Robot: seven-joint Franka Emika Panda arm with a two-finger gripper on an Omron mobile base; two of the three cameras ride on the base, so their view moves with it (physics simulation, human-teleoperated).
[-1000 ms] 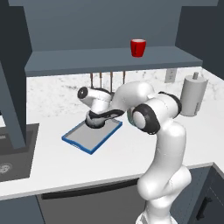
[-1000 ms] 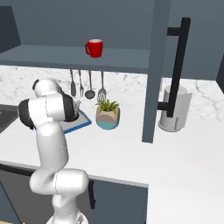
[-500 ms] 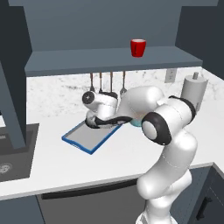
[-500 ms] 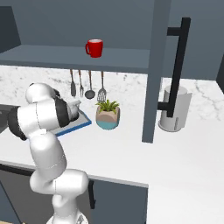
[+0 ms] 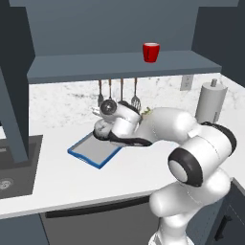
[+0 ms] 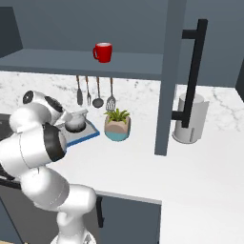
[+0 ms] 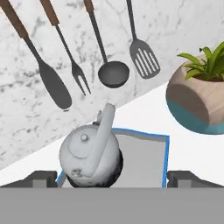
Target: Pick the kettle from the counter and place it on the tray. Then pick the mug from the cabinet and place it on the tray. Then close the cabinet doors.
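Tool (image 7: 112,177) fingers spread apart above kettle (image 7: 90,156), upright on tray (image 7: 146,159); its handle arches toward the wall.

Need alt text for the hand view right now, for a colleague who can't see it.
A grey kettle sits on the blue-rimmed tray, between the open gripper's fingertips. Behind it four utensils hang on the marble wall, with a potted plant at right.

The grey kettle (image 7: 89,156) sat upright on the blue-rimmed tray (image 7: 151,139); the red mug (image 5: 150,51) stood on the cabinet (image 5: 119,64) shelf.
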